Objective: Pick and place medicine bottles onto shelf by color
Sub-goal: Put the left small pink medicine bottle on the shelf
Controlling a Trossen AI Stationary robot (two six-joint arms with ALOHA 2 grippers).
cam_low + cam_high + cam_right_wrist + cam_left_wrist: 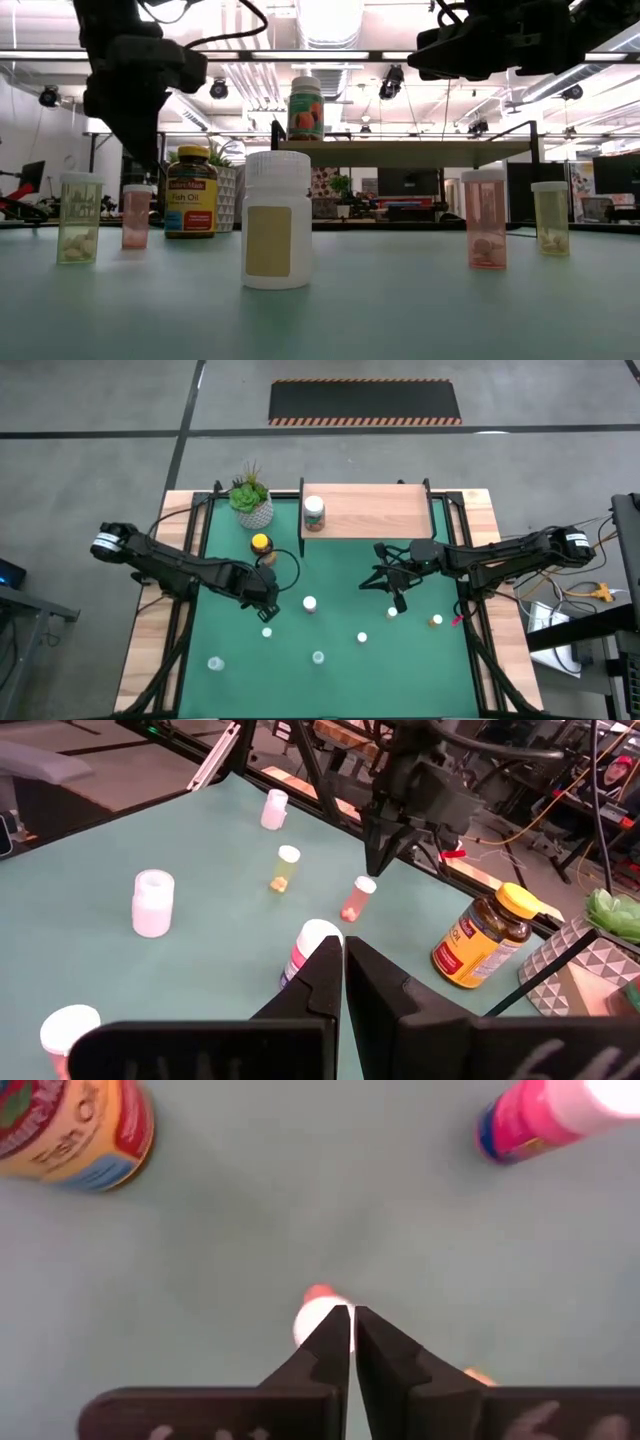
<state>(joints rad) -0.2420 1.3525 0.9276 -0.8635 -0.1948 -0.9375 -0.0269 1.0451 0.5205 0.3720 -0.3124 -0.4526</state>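
Note:
My left gripper (266, 603) hangs shut, pointing steeply down, just above a small pink white-capped medicine bottle (357, 898) that stands on the green mat. Its cap (312, 1318) peeks out beside the closed fingertips (352, 1320), and nothing is between the fingers. The amber yellow-lidded jar (261, 545) stands a little beyond that gripper. My right gripper (397, 598) is shut and held level above the mat's right half, holding nothing. One orange-labelled bottle (314, 512) stands on the left end of the shelf (375, 510). Several more bottles stand scattered on the mat.
A pink-and-blue white-capped bottle (310, 603) stands between the two grippers. A plain white bottle (277, 232) stands near the front edge. The potted plant (250, 500) sits left of the shelf. Black frame rails (190, 550) run along both sides of the mat.

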